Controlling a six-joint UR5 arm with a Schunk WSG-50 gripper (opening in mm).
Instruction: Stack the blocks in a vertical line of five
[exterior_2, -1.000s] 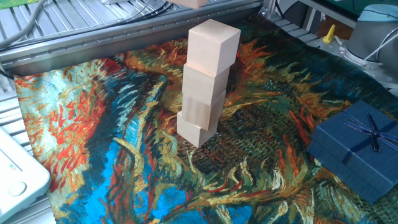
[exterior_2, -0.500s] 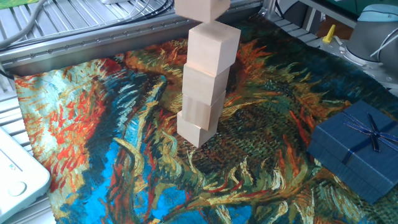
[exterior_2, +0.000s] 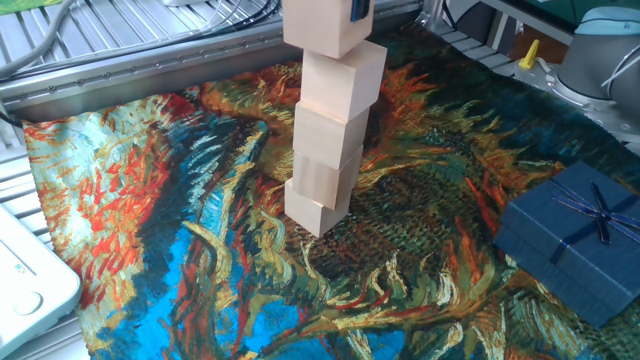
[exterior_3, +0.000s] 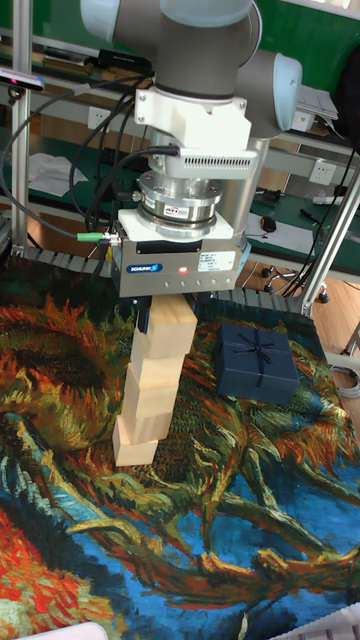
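Left of centre in the tall fixed view, four blocks (exterior_3: 147, 405) stand stacked on the painted cloth (exterior_3: 180, 520). The gripper (exterior_3: 171, 312) pinches the fifth block (exterior_2: 322, 25) atop the stack. A blue gift box (exterior_3: 256, 361) sits to the right.

Five blocks (exterior_2: 325, 130) stand one upon another near the middle of the worktop (exterior_2: 150, 250), slightly staggered, the topmost directly under the hand (exterior_3: 170, 300) and between its fingers. A gift box (exterior_2: 570, 240) sits apart from the stack, toward the worktop's edge, on the same cloth (exterior_2: 420, 290).
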